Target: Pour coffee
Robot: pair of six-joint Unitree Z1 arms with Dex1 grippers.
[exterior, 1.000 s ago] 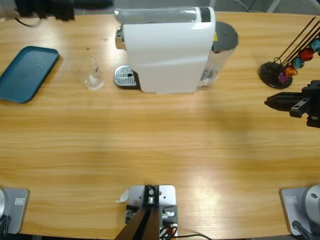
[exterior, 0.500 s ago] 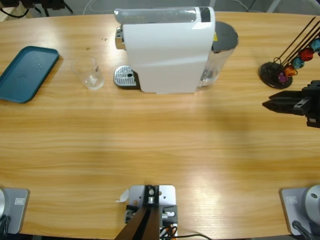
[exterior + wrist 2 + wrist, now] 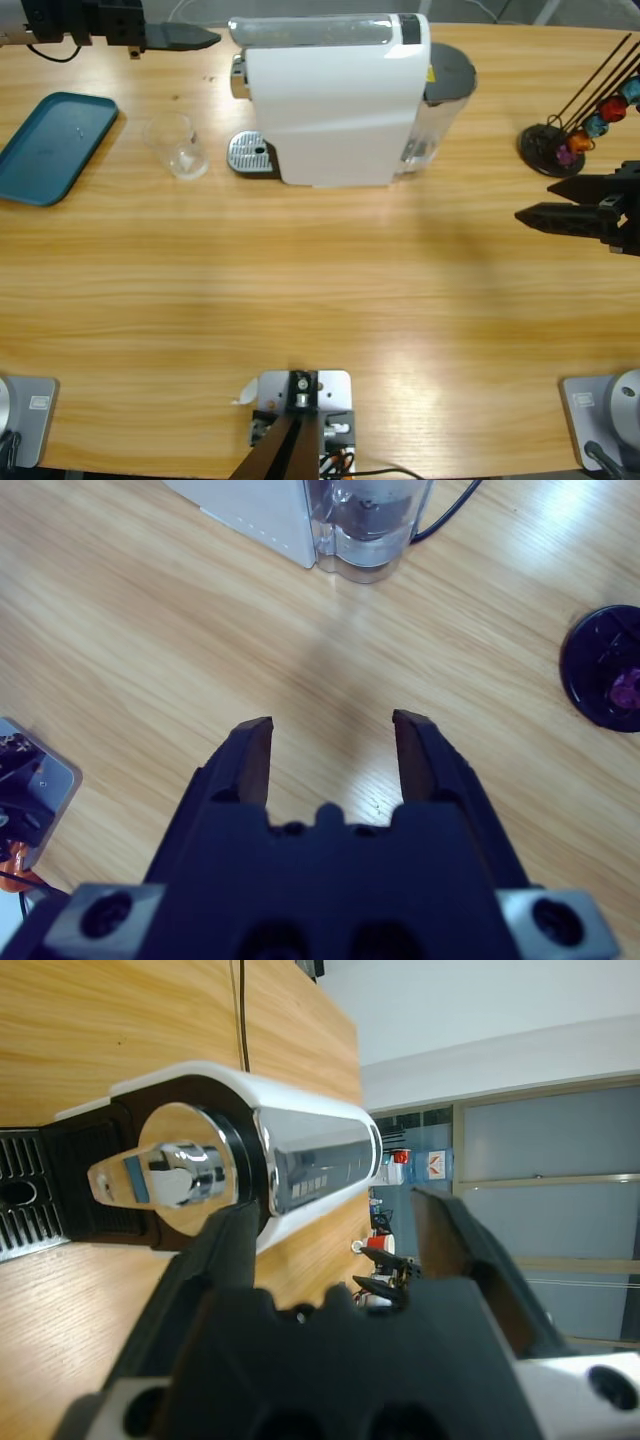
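One small clear glass cup, far left of bench: light, fragile, slippery; grip sidewalls. Both jaws open, empty.

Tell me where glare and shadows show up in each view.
High view: a pale sheen on the table in front of the coffee machine, with a soft shadow to its right. Left wrist view: bright reflections on the machine's chrome front. Right wrist view: glare at the top right and a faint shadow ahead of the right hand.
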